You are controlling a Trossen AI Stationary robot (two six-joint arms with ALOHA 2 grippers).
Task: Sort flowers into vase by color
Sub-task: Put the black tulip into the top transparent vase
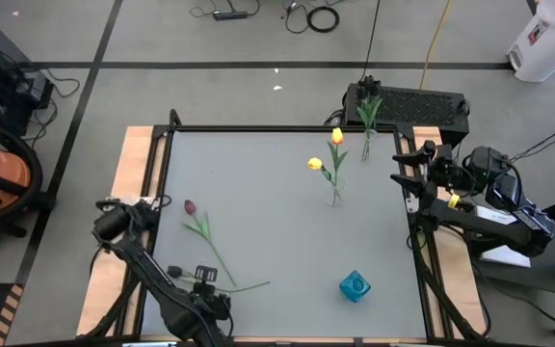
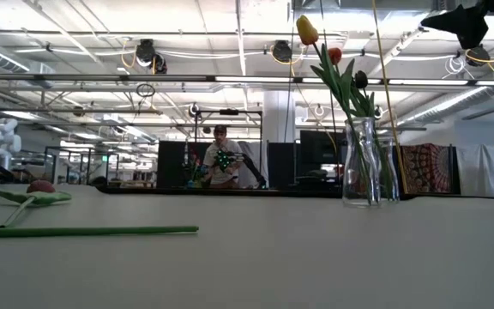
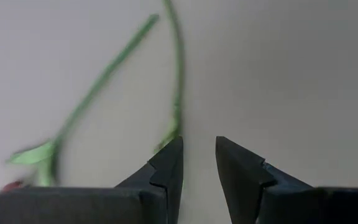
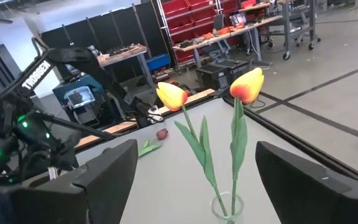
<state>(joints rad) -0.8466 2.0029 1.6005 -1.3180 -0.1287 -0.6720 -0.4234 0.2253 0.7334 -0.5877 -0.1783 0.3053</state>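
A pinkish-red tulip (image 1: 206, 237) lies flat on the table's left half, its head (image 2: 39, 186) toward the far side and its stem (image 3: 178, 87) running toward the near edge. My left gripper (image 3: 199, 163) hovers open at the stem's near end, and the stem of a second, dark tulip passes just beside one fingertip. Two yellow tulips (image 4: 209, 93) stand in a clear glass vase (image 1: 335, 198) right of centre. My right gripper (image 4: 194, 171) is wide open at the table's right edge (image 1: 403, 166), facing that vase and touching nothing.
A second clear vase (image 1: 367, 145) with green stems stands near the far edge; in the low view red and dark buds (image 2: 360, 79) show above the vases. A blue glass vessel (image 1: 355, 286) sits near the near right corner. The table's middle (image 1: 268, 212) is bare.
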